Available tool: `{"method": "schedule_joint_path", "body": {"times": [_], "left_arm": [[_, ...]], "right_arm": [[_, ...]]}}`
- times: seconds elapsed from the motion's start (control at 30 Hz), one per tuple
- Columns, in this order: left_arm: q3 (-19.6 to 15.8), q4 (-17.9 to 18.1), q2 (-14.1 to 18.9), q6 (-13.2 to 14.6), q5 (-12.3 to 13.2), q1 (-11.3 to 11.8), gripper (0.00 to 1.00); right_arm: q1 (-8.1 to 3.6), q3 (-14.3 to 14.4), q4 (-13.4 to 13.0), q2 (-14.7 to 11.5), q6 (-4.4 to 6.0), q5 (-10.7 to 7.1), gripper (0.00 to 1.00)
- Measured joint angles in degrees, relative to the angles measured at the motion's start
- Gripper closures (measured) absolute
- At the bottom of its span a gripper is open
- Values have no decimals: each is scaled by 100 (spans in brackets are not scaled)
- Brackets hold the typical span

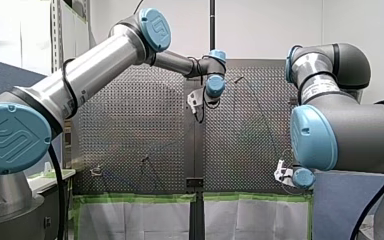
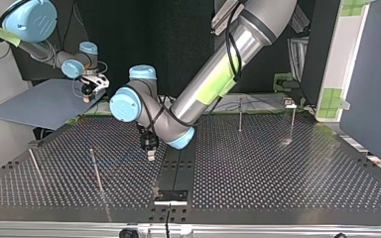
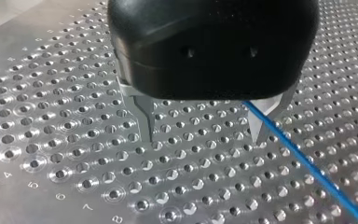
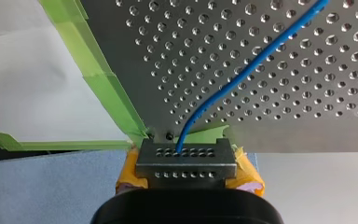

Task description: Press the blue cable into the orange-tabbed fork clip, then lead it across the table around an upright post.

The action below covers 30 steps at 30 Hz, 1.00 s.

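Observation:
The blue cable (image 4: pixel 242 74) runs over the perforated table (image 4: pixel 307 107) and ends in my right gripper (image 4: pixel 186 161). That gripper's yellow pads (image 4: pixel 248 171) stand apart, with the cable's end at a grey metal block between them, just past the table's green-taped edge. My left gripper (image 3: pixel 204 135) hangs low over the plate, its two metal fingers (image 3: pixel 147 119) open with nothing between them. The blue cable (image 3: pixel 307 163) passes close beside one of these fingers and lies on the holes. In the top view my left gripper (image 2: pixel 150 148) is near the table's middle and my right gripper (image 2: pixel 87 89) is at the far left edge.
Two upright posts (image 2: pixel 240 114) (image 2: pixel 292 119) stand at the top view's back right, with a small fixture (image 2: pixel 288 102) beside them. Two leaning thin rods (image 2: pixel 96 171) (image 2: pixel 34 166) are at its left. A grey-blue sheet (image 2: pixel 39 104) lies beyond the left edge.

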Motion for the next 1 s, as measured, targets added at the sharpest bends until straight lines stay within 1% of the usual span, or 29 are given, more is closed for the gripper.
{"method": "schedule_joint_path", "body": {"times": [0.2, 0.63, 0.77, 0.87, 1.0], "left_arm": [[-3, 16, 23, -325, 207, 12, 0], [-12, 31, 86, -1070, 150, -34, 0], [-87, 67, 194, -1305, 89, -27, 0], [-210, 173, 324, -1409, 156, 5, 0], [-393, 351, 509, -1360, 319, 12, 0]], "right_arm": [[23, -14, 0, 0, -2, 0, 100], [53, -23, -8, 0, 5, 0, 100], [58, -25, -4, 0, 2, 0, 100], [63, -26, -1, 0, 0, 0, 100], [69, -27, 0, 0, -2, 0, 100]]}}
